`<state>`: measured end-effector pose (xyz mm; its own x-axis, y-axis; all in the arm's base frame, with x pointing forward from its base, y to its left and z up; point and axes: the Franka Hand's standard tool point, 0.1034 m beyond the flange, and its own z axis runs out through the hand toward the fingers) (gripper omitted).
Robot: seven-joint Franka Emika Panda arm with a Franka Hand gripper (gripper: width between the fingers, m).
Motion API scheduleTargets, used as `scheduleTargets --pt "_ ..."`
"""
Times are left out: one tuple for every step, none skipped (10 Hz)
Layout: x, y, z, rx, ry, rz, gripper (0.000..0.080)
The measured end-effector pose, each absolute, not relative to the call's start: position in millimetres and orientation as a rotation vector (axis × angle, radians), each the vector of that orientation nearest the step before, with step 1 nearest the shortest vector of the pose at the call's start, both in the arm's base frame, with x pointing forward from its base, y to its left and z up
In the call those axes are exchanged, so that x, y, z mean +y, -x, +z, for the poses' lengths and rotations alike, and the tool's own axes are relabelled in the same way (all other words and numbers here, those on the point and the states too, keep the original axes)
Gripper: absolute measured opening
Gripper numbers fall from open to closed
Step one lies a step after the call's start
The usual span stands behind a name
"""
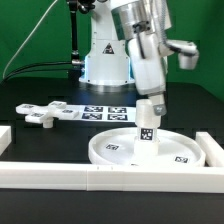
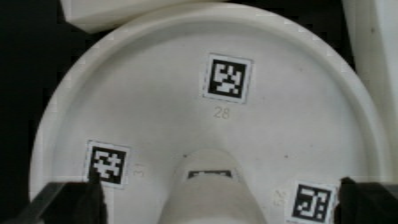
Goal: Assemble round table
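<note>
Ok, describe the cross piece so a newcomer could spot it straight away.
On the black table, find the marker board beyond the round disc. The cross piece lies flat beside it, toward the exterior view's left. It alone has four arms.

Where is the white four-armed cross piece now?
Exterior view's left: the white four-armed plastic cross piece lies flat beside the marker board, apart from the round white disc.

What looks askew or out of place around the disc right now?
Nothing stands out. The post stands upright near the middle of the round disc, with the gripper at its top; whether it grips is unclear. The cross piece lies flat, apart, toward the exterior view's left.
</note>
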<state>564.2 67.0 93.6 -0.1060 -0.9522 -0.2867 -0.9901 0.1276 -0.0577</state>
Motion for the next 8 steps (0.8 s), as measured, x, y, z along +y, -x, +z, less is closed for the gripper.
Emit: scheduleTargets --pt "66.6 -563.8 92.4 2.164 1.891 0.223 0.0649" --pt "66.0 -563.6 91.5 2.165 1.892 0.224 0.0649" --pt "66.5 -563.4 91.3 2.164 1.893 0.225 0.0649" --pt "66.6 -563.4 91.1 2.164 1.893 0.225 0.0649" --pt "66.8 -563.5 91.0 2.162 1.896 0.225 0.0649" --pt "67.6 -565.9 90.7 2.028 2.034 0.219 0.0649" --pt "63.9 -568.4 89.1 1.936 2.099 0.216 0.0649" --pt "62.1 -567.1 87.5 1.928 2.094 0.221 0.0649"
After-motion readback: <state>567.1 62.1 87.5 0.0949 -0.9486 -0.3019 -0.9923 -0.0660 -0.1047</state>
